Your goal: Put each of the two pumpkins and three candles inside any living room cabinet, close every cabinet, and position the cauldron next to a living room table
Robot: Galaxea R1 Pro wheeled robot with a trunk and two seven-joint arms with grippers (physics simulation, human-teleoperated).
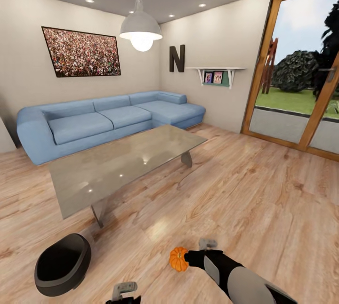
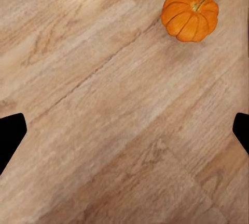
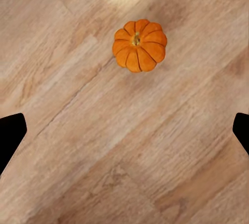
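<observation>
Head cam, L to R: black cauldron (image 1: 62, 265) sits on the floor (image 1: 263, 200) at lower left, round pot shape, matte dark shell, mouth tipped toward cam, just off the near corner of the coffee table (image 1: 123, 163). Table has a flat grey glass-like slab top w/ glossy light reflections, on angled grey legs. Behind it a light-blue L-shaped sofa (image 1: 103, 120), soft rounded cushions, against the back wall. Above the sofa a dark-framed crowd pic (image 1: 81, 52). White dome pendant lamp (image 1: 141, 31) hangs on a chain, bulb lit. Dark letter "N" (image 1: 177, 58) on the far wall, white shelf (image 1: 216, 76) w/ small pics next to it. Wood-framed glass door (image 1: 301, 73) at right, lawn and shrubs outside.

Floor is light wood plank, visible grain, semi-gloss.

Left gripper (image 1: 125, 291) at bottom edge of head cam, grey finger tips over a black body. In left wrist cam its black tips sit at opposite frame edges, spread wide, nothing between them but floor.

Pumpkin (image 1: 179, 259) is on the floor, bright orange, ribbed, squat; also in left wrist cam (image 2: 190, 14) and right wrist cam (image 3: 140, 45) w/ short tan stem up. Right gripper (image 1: 207, 244) is just beside it, black wrist and grey-white forearm behind. Right wrist cam: tips far apart, released, pumpkin ahead of them, not touching.
</observation>
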